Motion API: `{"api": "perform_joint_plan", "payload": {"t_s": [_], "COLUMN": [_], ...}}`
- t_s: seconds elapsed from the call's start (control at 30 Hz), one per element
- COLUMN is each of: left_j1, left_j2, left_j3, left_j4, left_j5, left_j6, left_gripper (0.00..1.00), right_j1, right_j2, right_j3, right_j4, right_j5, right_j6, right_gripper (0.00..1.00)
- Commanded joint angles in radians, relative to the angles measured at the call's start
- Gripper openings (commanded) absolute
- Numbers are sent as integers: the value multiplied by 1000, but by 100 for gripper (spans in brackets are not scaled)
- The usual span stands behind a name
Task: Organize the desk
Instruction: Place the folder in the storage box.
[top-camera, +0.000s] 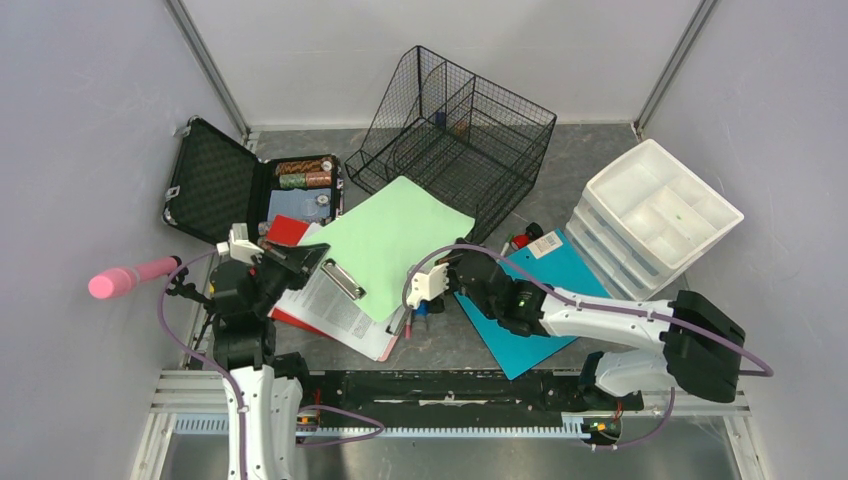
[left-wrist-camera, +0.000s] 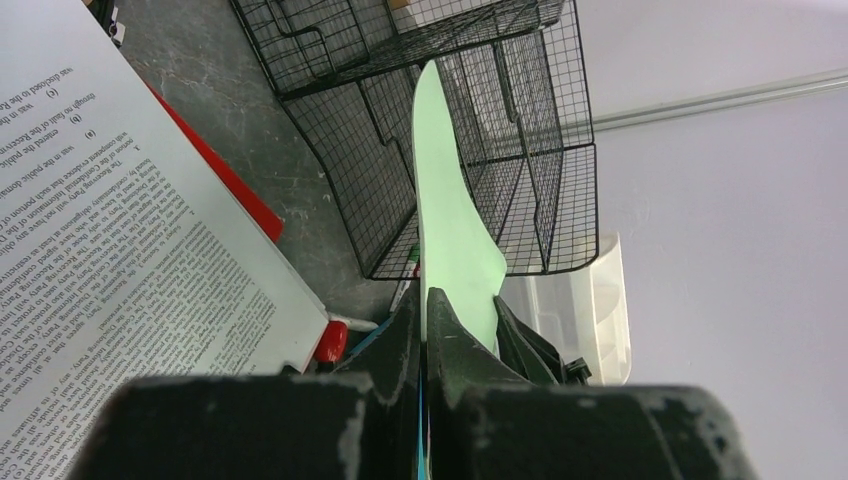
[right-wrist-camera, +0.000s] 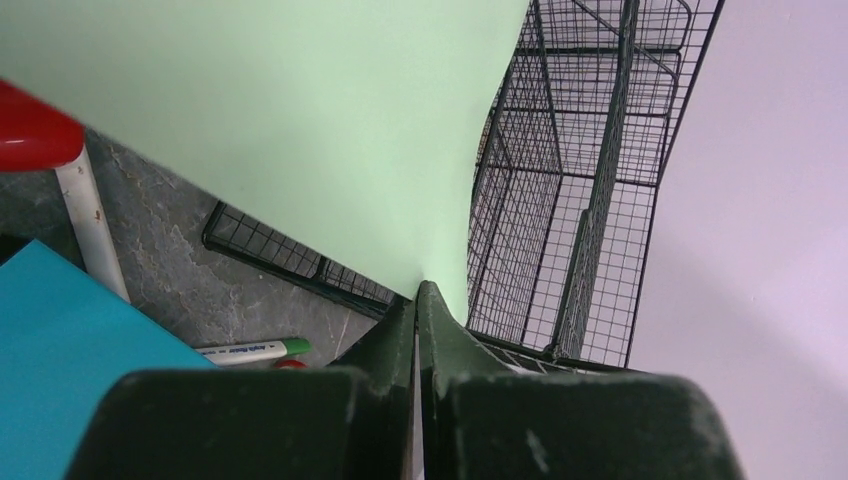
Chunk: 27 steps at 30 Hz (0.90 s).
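A pale green sheet (top-camera: 395, 240) hangs lifted over the middle of the desk (top-camera: 590, 160), held between both arms. My left gripper (top-camera: 318, 252) is shut on its left corner; in the left wrist view the sheet (left-wrist-camera: 450, 220) runs edge-on out of the closed left gripper (left-wrist-camera: 427, 300) toward the mesh rack. My right gripper (top-camera: 453, 260) is shut on the sheet's right edge. The right wrist view shows the sheet (right-wrist-camera: 300, 120) spreading up and left from the closed right gripper (right-wrist-camera: 418, 295).
A black wire mesh organiser (top-camera: 455, 130) stands at the back, a white drawer unit (top-camera: 655, 215) at the right and an open black case (top-camera: 225, 180) at the left. A clipboard with a printed page (top-camera: 330, 300), a red folder (top-camera: 285, 232), a blue folder (top-camera: 545, 290) and markers (right-wrist-camera: 250, 350) lie below the sheet.
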<state>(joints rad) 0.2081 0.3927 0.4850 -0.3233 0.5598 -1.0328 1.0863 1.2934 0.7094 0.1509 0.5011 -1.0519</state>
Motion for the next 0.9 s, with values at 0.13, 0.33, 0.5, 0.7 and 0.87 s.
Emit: {"api": "perform_joint_plan", "payload": {"t_s": [0.13,0.33,0.5,0.7,0.87], "left_j1": [-7,-7,-8,-7,2], "left_j2": [6,34,40,64,81], "left_j3": [-1,-21,-21,27,71], "left_j4": [46,54,64,-8,-121], "left_j5": [130,174,240,306,363], "left_j6": [116,221,267,344,446], "left_gripper": [2,2,2,2,2], "right_j1": [-3,15,50,63,63], "right_j2": [77,119,138,150,155], "right_j3": [79,166,206,171,163], "right_j4": [95,7,-18,32,61], "right_j5": [39,94,137,183,183], "right_j6": [43,43,41,6,-18], "right_gripper": [0,0,0,0,0]}}
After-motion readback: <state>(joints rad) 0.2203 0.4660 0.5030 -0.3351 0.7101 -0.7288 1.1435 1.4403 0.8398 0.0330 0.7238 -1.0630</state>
